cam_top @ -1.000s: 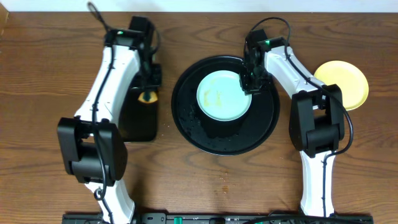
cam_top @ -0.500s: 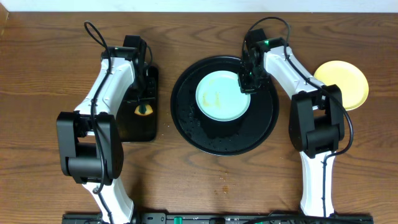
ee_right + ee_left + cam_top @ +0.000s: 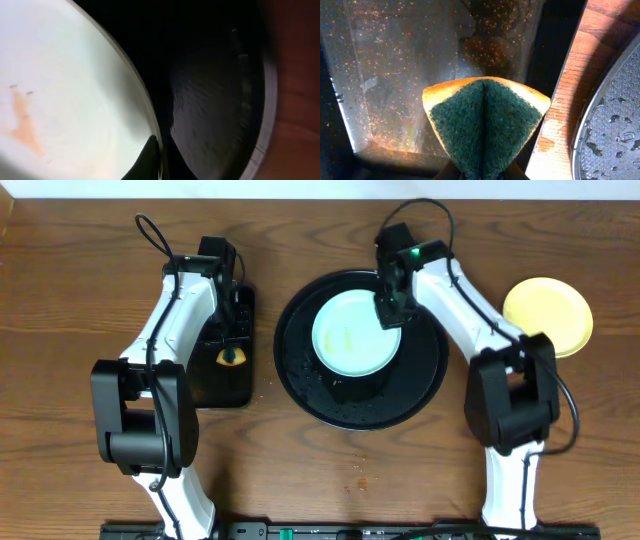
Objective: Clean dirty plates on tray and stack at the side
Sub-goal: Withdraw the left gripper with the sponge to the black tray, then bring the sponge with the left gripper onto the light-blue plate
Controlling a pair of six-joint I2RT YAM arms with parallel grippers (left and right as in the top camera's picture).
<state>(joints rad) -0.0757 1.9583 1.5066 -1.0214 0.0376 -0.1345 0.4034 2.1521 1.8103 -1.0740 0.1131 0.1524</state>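
Observation:
A pale mint-blue plate (image 3: 350,335) with brown smears sits over the round black tray (image 3: 425,380). My right gripper (image 3: 390,315) is shut on the plate's right rim; the right wrist view shows the rim (image 3: 142,105) pinched between the fingers (image 3: 159,160), with an orange-brown smear on the plate. My left gripper (image 3: 233,330) is shut on a folded green and yellow sponge (image 3: 485,117), held over the rectangular black tray (image 3: 395,75). A pale yellow plate (image 3: 548,315) lies on the wood tabletop at the right. A second mint plate is not visible.
The rectangular black tray (image 3: 225,385) lies left of the round tray. The round tray's wet rim (image 3: 615,125) shows at the right of the left wrist view. Bare wood tabletop (image 3: 350,470) runs along the front.
The left gripper moved down over the rectangular tray with the sponge. The right gripper moved up, and the mint plate moved slightly left on the round tray.

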